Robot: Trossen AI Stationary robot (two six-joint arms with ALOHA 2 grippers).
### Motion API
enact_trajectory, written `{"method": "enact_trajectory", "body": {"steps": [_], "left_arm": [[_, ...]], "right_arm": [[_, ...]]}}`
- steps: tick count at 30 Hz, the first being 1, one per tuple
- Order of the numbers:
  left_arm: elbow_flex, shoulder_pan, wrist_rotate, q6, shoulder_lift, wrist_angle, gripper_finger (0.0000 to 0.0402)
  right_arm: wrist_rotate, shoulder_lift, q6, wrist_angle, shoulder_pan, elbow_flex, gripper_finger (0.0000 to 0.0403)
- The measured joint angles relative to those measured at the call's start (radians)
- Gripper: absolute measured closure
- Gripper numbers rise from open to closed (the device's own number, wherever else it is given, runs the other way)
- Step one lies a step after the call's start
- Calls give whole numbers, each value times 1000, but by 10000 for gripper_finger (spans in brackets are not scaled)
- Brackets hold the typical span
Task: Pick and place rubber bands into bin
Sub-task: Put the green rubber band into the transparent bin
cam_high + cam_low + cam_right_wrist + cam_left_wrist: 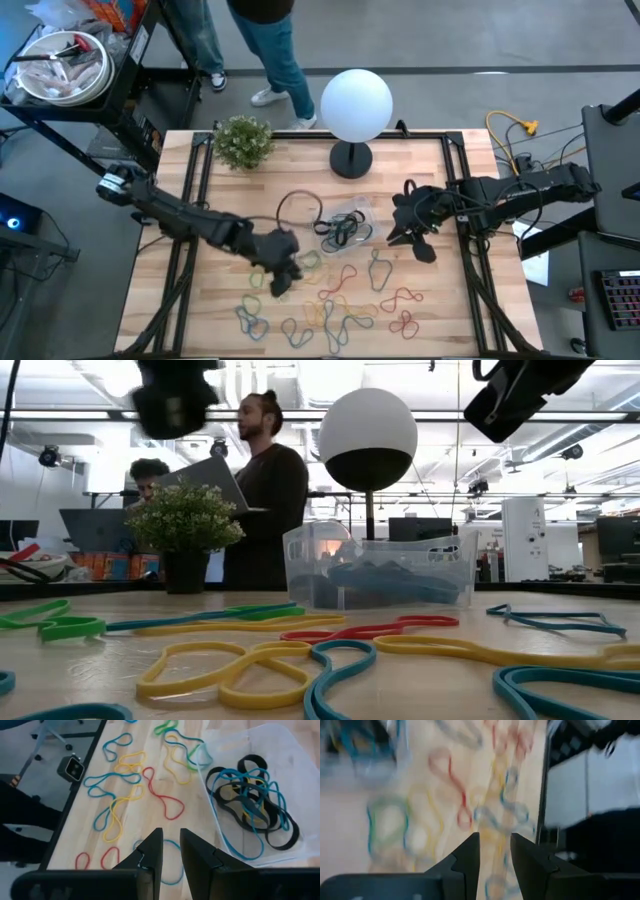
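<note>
Coloured rubber bands (330,300) are strewn just beside the left tool (283,283), nearer than the right tool (412,240). Both are seen slightly parted, holding nothing; the bin (352,212) lies between them.

Open office behind the table: ceiling lights (560,415) overhead, two people (262,490) at left, monitors (420,528) and grey floor (440,40).

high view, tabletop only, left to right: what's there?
Small green potted plant → left hand over the loose coloured rubber bands → clear plastic bin holding blue and black bands → white globe lamp → right hand.
</note>
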Motion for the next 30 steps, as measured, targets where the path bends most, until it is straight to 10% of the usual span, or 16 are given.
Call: {"method": "enact_trajectory", "body": {"steps": [30], "left_arm": [[-164,-166,-14,-81,-2,-313,309]], "right_arm": [[61,0,175,173,13,-19,342]]}}
